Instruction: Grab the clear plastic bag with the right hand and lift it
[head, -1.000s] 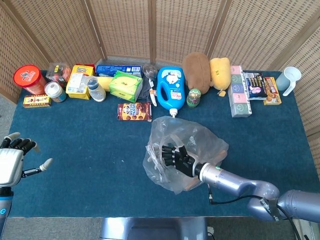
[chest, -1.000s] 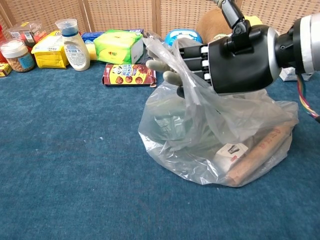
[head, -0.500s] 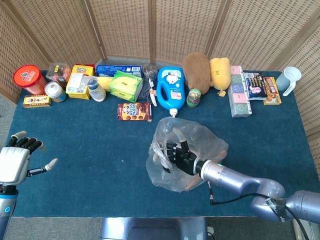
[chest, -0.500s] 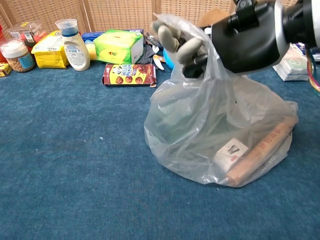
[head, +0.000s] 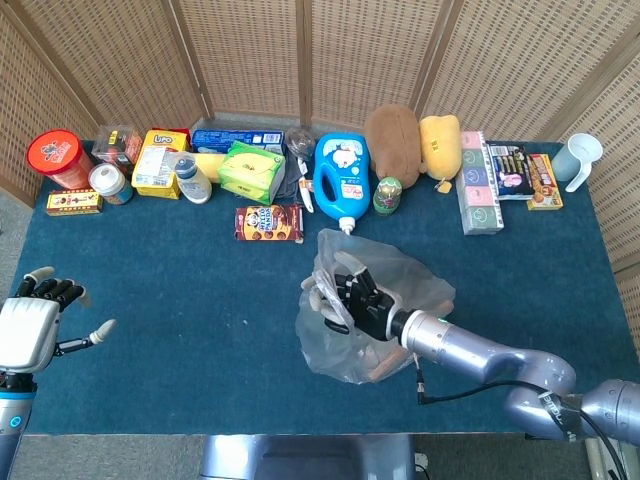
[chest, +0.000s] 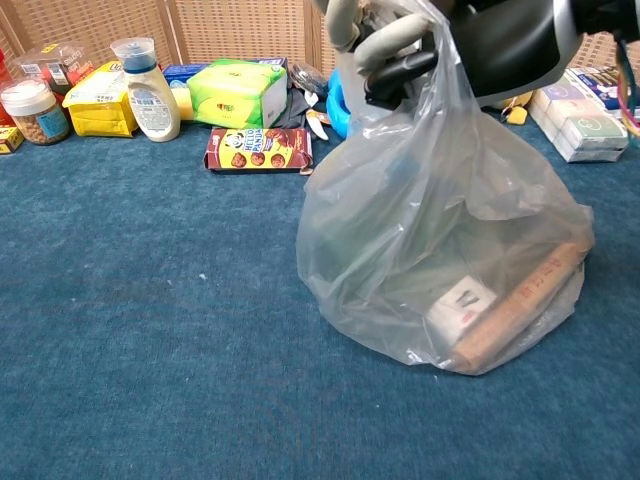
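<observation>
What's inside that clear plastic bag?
Through the clear plastic bag a small white box and a long brown packet show at the bottom. Crumpled plastic blurs anything else.

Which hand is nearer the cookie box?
Right. The right hand, gripping the clear plastic bag, sits just in front of the cookie box; the left hand is at the table's far-left edge.

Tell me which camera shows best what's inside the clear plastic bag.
The chest view: the clear plastic bag is right of centre in the frame, and a small box and a long brown pack show through its base. In the head view the right hand covers much of the bag, blurring the contents.
</observation>
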